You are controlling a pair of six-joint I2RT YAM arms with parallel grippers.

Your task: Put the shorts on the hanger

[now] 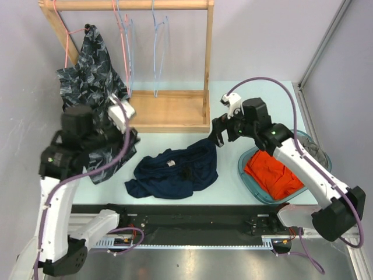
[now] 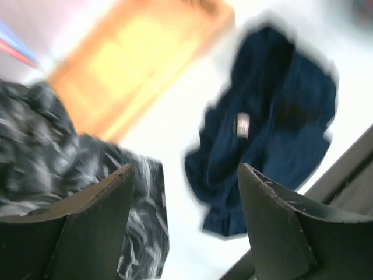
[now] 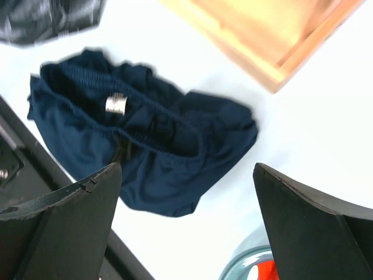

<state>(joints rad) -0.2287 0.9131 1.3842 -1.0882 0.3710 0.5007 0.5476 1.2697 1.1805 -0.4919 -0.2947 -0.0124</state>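
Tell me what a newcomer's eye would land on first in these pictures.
A crumpled heap of navy shorts lies mid-table between the two arms, with the left claw and right claw both open close by. A bright orange garment fills the teal basin at the right, and a leaf-print garment hangs at the left end of the wooden rack at the back.

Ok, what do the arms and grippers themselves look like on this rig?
Both arms match: white link shells on the left arm and right arm, black joints and bases. A purple cable loops along each. The left gripper and right gripper carry flat, wedge-shaped black fingers, scuffed at the edges.
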